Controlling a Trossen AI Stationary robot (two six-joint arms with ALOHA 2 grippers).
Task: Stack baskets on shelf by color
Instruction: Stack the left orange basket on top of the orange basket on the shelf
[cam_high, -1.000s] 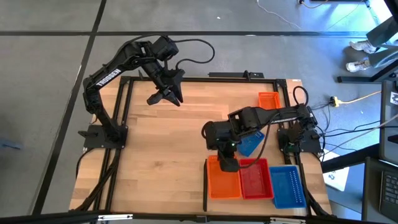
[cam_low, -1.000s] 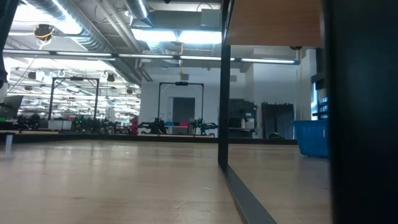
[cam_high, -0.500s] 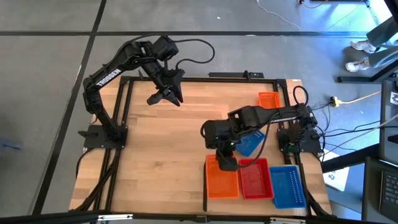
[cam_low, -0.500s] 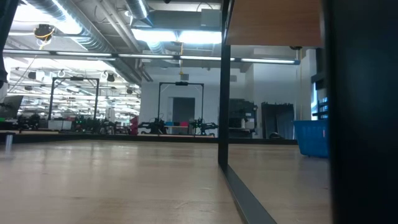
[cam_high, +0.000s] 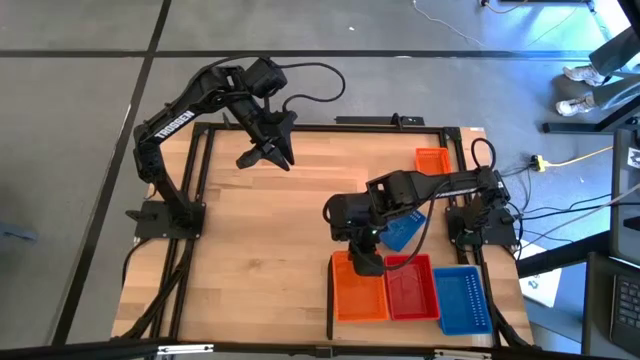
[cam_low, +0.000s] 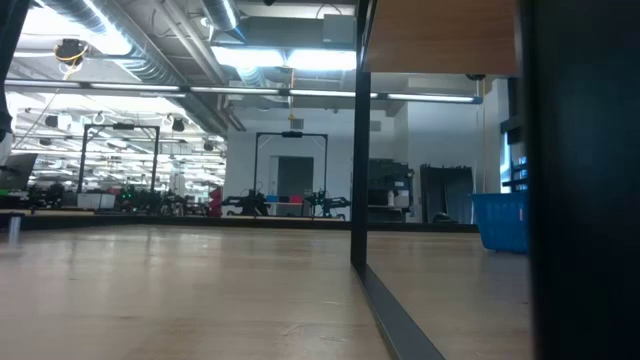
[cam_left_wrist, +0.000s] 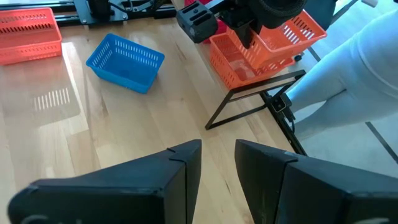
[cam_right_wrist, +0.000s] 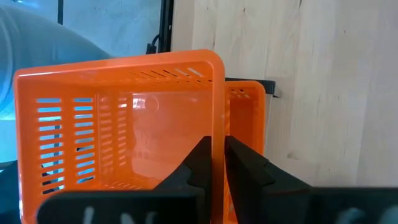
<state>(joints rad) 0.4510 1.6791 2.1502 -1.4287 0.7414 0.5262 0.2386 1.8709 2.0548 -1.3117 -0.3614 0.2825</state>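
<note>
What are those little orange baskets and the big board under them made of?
The orange basket in the right gripper looks like glossy moulded plastic: thin slotted walls, light glinting off them. The board looks like pale wood, with visible plank seams and grain, probably sealed smooth.

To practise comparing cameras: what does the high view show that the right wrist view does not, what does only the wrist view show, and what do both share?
Only the high view: the left gripper raised over the shelf, the red stack, the blue stack, a loose blue basket.
Only the right wrist view: the right gripper with its fingers pinching the wall of an orange basket.
Both: the orange stack below it.
</note>
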